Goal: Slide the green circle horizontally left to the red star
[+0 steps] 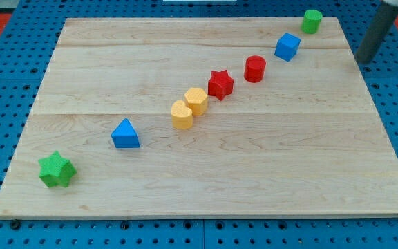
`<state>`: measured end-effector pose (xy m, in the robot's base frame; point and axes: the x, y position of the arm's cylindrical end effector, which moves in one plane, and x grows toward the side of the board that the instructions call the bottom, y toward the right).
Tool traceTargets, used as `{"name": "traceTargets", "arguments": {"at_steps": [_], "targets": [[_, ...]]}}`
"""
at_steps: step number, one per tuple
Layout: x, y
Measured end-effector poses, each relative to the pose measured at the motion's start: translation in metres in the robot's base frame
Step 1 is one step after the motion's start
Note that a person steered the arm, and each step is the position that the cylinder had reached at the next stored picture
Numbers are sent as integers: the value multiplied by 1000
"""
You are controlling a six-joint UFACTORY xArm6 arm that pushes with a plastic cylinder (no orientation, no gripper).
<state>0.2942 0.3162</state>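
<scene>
The green circle (312,21) stands at the board's top right corner. The red star (220,84) lies near the board's middle, lower and far to the left of the green circle. My tip (364,61) is at the view's right, over the board's right edge, below and to the right of the green circle. It touches no block.
A blue cube (287,46) and a red cylinder (255,68) lie between the green circle and the red star. A yellow hexagon (196,101), a yellow heart (182,115), a blue triangle (125,133) and a green star (56,170) run down to the left on the wooden board (185,187).
</scene>
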Motion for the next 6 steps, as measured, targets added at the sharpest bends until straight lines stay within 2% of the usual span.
{"name": "traceTargets", "arguments": {"at_steps": [1,2,4,5,6], "targets": [[-72,-6],[-103,-46],[-34,-211],[-33,-253],[-63,-232]]}}
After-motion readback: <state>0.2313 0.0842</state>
